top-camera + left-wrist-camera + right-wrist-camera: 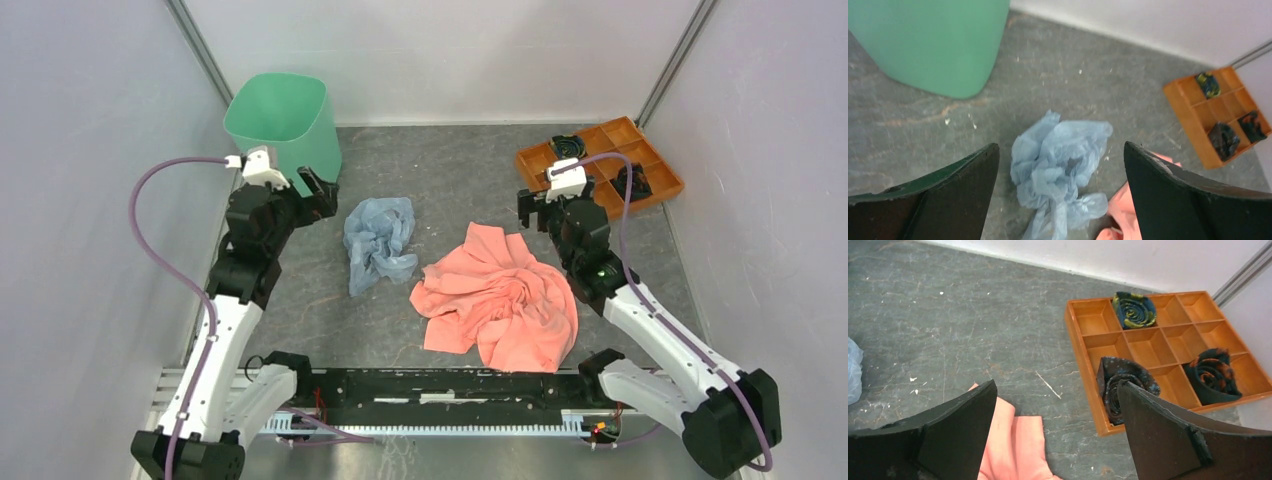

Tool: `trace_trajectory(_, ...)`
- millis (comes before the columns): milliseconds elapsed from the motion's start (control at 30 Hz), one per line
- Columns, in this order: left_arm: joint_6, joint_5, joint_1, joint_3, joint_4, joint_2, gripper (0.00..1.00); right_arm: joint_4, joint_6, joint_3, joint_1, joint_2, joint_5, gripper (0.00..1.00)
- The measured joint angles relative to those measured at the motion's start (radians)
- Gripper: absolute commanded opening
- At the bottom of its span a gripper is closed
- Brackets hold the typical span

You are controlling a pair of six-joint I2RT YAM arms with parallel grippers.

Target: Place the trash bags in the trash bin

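The trash bag (378, 243) is a crumpled pale blue plastic bag lying on the grey table, left of centre. It also shows in the left wrist view (1060, 165), between and below my open fingers. The mint-green trash bin (283, 122) stands upright at the back left; its side shows in the left wrist view (933, 42). My left gripper (322, 194) is open and empty, hovering between the bin and the bag. My right gripper (531, 208) is open and empty above the table near the pink cloth's far edge.
A salmon-pink cloth (500, 297) lies crumpled at the centre right, close to the bag. An orange compartment tray (600, 163) with rolled dark ties stands at the back right, also in the right wrist view (1158, 350). White walls enclose the table.
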Motion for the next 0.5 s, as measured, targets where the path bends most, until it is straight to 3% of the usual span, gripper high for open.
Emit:
trace_trajectory(200,-0.022,-0.008,-0.068,-0.062,-0.028,0.069,1.00,0.000,0.049,0.000,-0.022,0.062,-0.082,0.98)
trace_trajectory(500,-0.084,-0.085,-0.264,-0.142,-0.043,0.163,1.00,0.001,0.124,-0.003,-0.026,0.127,-0.242,0.98)
